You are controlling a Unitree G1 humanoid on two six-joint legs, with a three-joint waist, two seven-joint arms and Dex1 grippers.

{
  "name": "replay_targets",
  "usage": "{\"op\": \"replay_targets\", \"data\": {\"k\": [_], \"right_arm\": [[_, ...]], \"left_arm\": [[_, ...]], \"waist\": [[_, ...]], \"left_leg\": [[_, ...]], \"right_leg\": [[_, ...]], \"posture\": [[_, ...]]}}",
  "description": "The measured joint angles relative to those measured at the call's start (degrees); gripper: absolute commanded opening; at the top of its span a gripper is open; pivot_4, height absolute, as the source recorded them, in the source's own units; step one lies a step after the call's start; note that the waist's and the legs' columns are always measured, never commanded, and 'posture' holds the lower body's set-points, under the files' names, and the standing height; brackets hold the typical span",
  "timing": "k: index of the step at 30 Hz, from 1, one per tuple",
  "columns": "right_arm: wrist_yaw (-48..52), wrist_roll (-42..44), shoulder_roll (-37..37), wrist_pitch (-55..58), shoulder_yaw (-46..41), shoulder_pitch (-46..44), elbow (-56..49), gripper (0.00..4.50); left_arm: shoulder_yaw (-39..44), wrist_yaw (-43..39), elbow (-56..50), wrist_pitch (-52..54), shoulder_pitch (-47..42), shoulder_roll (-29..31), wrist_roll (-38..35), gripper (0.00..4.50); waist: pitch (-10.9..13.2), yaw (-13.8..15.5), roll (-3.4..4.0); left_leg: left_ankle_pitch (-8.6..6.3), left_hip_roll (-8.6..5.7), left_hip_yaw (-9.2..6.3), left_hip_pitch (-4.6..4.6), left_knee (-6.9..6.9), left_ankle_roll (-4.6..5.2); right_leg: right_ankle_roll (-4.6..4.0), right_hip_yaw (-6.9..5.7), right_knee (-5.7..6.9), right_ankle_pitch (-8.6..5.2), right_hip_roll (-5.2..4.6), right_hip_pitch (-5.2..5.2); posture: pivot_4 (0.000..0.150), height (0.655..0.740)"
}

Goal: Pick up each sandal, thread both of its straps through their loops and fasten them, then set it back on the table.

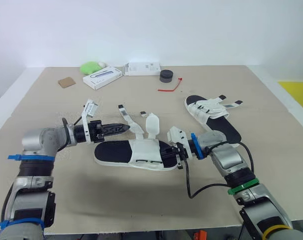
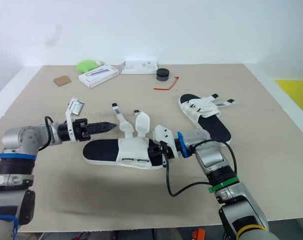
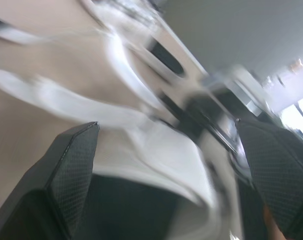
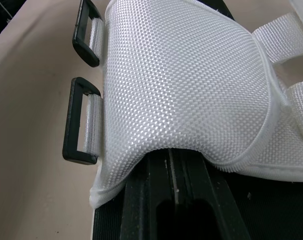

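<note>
The near sandal (image 1: 133,154), black-soled with a white upper, lies flat mid-table. Its two white straps (image 1: 128,120) are unthreaded and splay away toward the table's far side. My left gripper (image 1: 122,128) hovers by those straps, open, with blurred white strap between its fingers (image 3: 71,170). My right gripper (image 1: 172,152) is at the sandal's right end, shut, its tips tucked under the white upper (image 4: 191,85). Two empty black loops (image 4: 81,122) sit on the upper's side. The second sandal (image 1: 211,116) lies to the right, straps loose.
Along the far edge of the table sit a green object (image 1: 92,66), two white boxes (image 1: 102,77), a black round container (image 1: 166,75), a red tie (image 1: 171,86) and a cardboard piece (image 1: 66,82). A black cable (image 1: 191,185) loops under my right arm.
</note>
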Motion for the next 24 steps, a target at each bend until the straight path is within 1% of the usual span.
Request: {"op": "replay_targets", "data": {"k": [2, 3, 6, 8, 10, 14, 18, 24], "right_arm": [[-0.02, -0.32, -0.02, -0.12, 0.07, 0.11, -0.44, 0.0], [-0.11, -0.57, 0.04, -0.12, 0.08, 0.11, -0.58, 0.0], [-0.19, -0.82, 0.25, -0.11, 0.12, 0.12, -0.78, 0.0], [-0.23, -1.08, 0.24, -0.07, 0.12, 0.17, -0.94, 0.0], [-0.27, -1.17, 0.2, 0.02, 0.12, 0.24, -1.11, 0.0], [-0.35, -1.49, -0.02, 0.6, 0.12, 0.46, -2.02, 0.0], [-0.37, -1.74, -0.1, 1.07, 0.12, 0.69, -2.98, 0.0], [-0.4, -1.79, -0.07, 1.65, 0.12, 0.72, -3.49, 0.0]], "left_arm": [[0.9, 3.64, 4.47, 1.96, -1.39, -2.1, 0.09, 4.49], [2.11, 6.57, 8.59, 2.82, -2.89, -3.69, 0.4, 4.49], [3.26, 10.64, 13.31, 2.94, -4.38, -5.38, 1.2, 4.49], [6.41, 14.72, 18.83, 3.57, -7.66, -6.68, 1.08, 4.49], [8.36, 16.95, 22.04, 3.28, -9.4, -7.52, 1.07, 4.49], [12.73, 21.47, 28.11, -0.27, -12.64, -10.64, 1.06, 4.49], [14.79, 24.68, 31.97, -4.55, -14.97, -13.17, 1.49, 4.49], [17.09, 28.1, 39.19, -13.11, -18.83, -15.43, 2.38, 4.49]], "waist": [[-0.01, -0.04, -0.01], [-0.01, -0.01, -0.03], [-0.01, -0.16, -0.03], [-0.04, -0.15, -0.06], [-0.05, -0.19, -0.03], [-0.06, -0.1, -0.03], [-0.08, -0.12, -0.01], [-0.1, -0.12, 0.0]], "left_leg": [[-0.02, 0.02, -0.01, 0.01, -0.01, -0.02], [-0.02, 0.03, -0.01, 0.02, -0.01, -0.01], [-0.03, 0.03, 0.01, 0.04, -0.02, -0.02], [-0.04, 0.03, 0.0, 0.1, -0.03, -0.03], [-0.06, 0.02, 0.03, 0.13, -0.03, -0.07], [-0.08, 0.01, 0.03, 0.15, -0.02, -0.15], [-0.14, 0.0, 0.03, 0.16, -0.02, -0.29], [-0.17, -0.01, 0.05, 0.21, -0.02, -0.36]], "right_leg": [[-0.02, 0.01, 0.01, -0.02, 0.05, 0.01], [-0.01, 0.01, 0.01, -0.02, 0.06, 0.0], [-0.01, 0.02, 0.01, -0.02, 0.06, 0.0], [0.01, 0.01, 0.01, -0.04, 0.07, 0.06], [0.01, 0.04, 0.02, -0.04, 0.06, 0.08], [0.05, 0.04, 0.01, -0.07, 0.04, 0.12], [0.1, 0.05, 0.01, -0.11, 0.04, 0.13], [0.12, 0.07, 0.01, -0.13, 0.04, 0.17]], "posture": [[0.15, 0.74], [0.15, 0.74], [0.15, 0.74], [0.15, 0.74], [0.15, 0.74], [0.15, 0.74], [0.15, 0.74], [0.15, 0.74]]}}
